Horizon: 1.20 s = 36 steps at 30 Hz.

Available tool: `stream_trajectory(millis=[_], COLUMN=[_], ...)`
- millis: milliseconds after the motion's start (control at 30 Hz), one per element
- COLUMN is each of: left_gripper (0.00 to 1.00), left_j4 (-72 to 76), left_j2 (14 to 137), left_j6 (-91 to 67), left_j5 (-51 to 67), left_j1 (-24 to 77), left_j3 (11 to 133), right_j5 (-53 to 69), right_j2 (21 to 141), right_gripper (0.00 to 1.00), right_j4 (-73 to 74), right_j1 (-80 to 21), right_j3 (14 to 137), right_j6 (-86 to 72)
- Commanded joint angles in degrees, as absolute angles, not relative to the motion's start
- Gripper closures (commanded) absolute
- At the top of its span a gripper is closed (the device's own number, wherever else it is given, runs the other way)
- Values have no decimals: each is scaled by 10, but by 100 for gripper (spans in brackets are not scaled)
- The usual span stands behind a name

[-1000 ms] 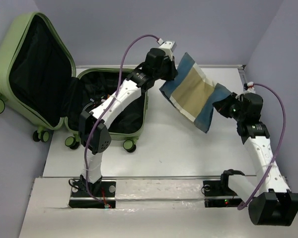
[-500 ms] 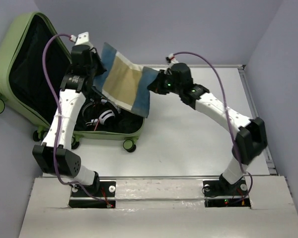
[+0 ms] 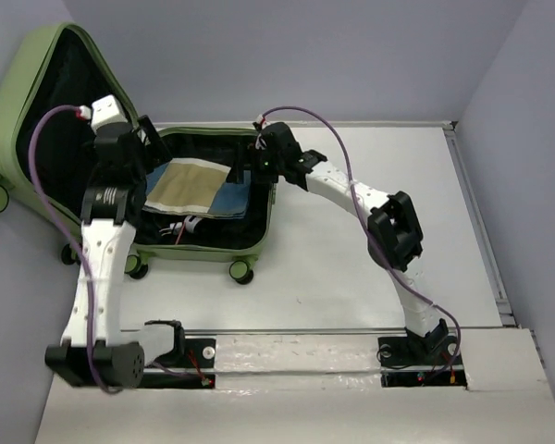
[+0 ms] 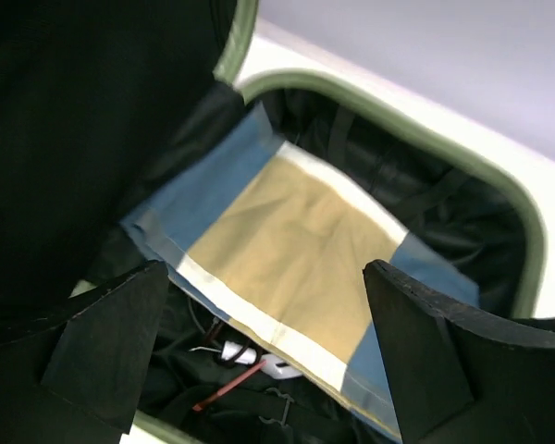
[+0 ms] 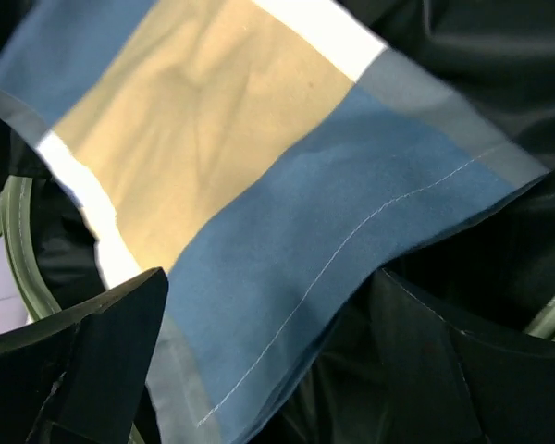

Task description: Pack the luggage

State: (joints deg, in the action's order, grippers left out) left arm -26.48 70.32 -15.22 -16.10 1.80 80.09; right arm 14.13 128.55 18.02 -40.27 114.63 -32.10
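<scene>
At the far left corner of the white desk (image 3: 351, 277) stands the luggage (image 3: 203, 252), a small light-green hard-shell suitcase with rounded corners and black fabric lining, opened wide: its base shell lies flat on the desk with green-and-black caster wheels (image 3: 241, 271) along the near wall, and its lid (image 3: 5, 102) leans up and away to the left, past the desk's edge. Inside the base shell lies a folded cloth (image 3: 190, 185) with a tan middle panel, thin white stripes and blue ends, spread almost flat on top of the black lining and covering most of the far part of the compartment. Under its near edge, a few small white and red cord-like items (image 4: 245, 356) show against the lining; what they are is too small to tell. The left gripper (image 3: 153, 146) hangs above the left end of the cloth, near the hinge side of the luggage, and the left wrist view shows its two black fingers (image 4: 111, 342) standing wide apart with nothing clamped between them, the cloth (image 4: 287, 240) lying below. The right gripper (image 3: 252, 169) hangs above the right rim of the base shell, over the blue end of the cloth (image 5: 213, 139); the right wrist view shows its fingers (image 5: 92, 361) likewise spread wide and holding nothing.
</scene>
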Motion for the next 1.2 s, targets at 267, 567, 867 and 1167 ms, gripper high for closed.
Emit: stream_trajectory(millis=[267,567,867,1167], left_gripper=[5,4,3,61], left_j4=[-270,-194,-118,-100], left_j2=[307,353,575,642], left_j6=[-161,-147,-85,-63], left_j5=[-552,-681,-629,-590], left_j1=[33,27,-94,-106], left_j3=[580,515,636,686], right_j5=[127,160,195,141], right_j2=[1140,947,867,938], right_gripper=[4,4,4,4], right_j4=[259,164,80,32], right_j1=[-407,-412,-412,-412], right_j3=[1212,942,711,700], right_j6=[-205,-157,-149,-192])
